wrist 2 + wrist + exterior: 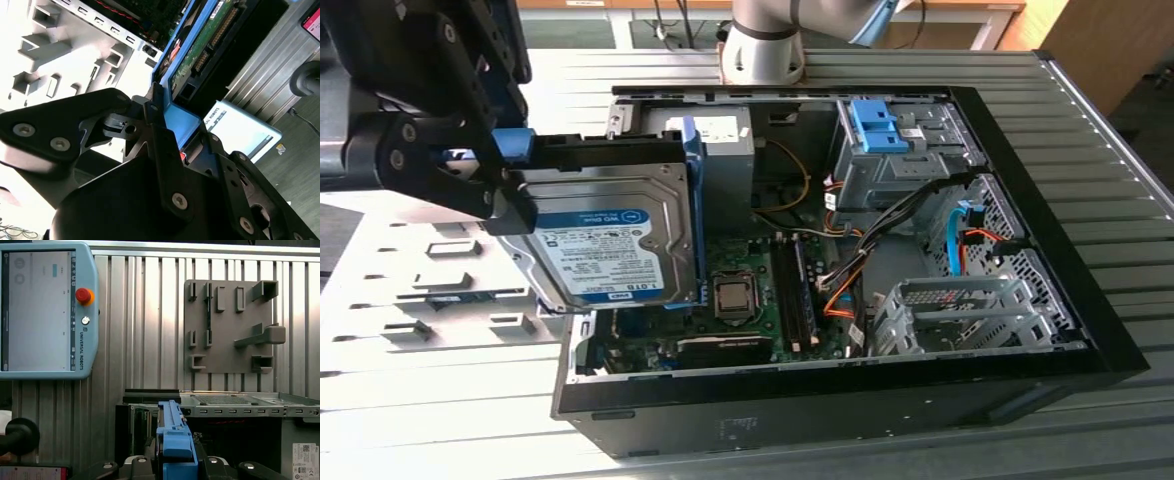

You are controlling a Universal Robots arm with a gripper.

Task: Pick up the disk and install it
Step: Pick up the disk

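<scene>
Here, at the exterior view's left, the gripper (511,185) is clamped on the blue frame of the disk (607,245). The disk hangs tilted, label showing, over the left end of the open computer case (1074,300). Inside the case are a green circuit board (747,300), bundled cables (854,270), a grey box (720,140) at the upper middle, a blue clip (877,125) on the upper right bay, and a perforated metal cage (961,315) at the lower right.
</scene>
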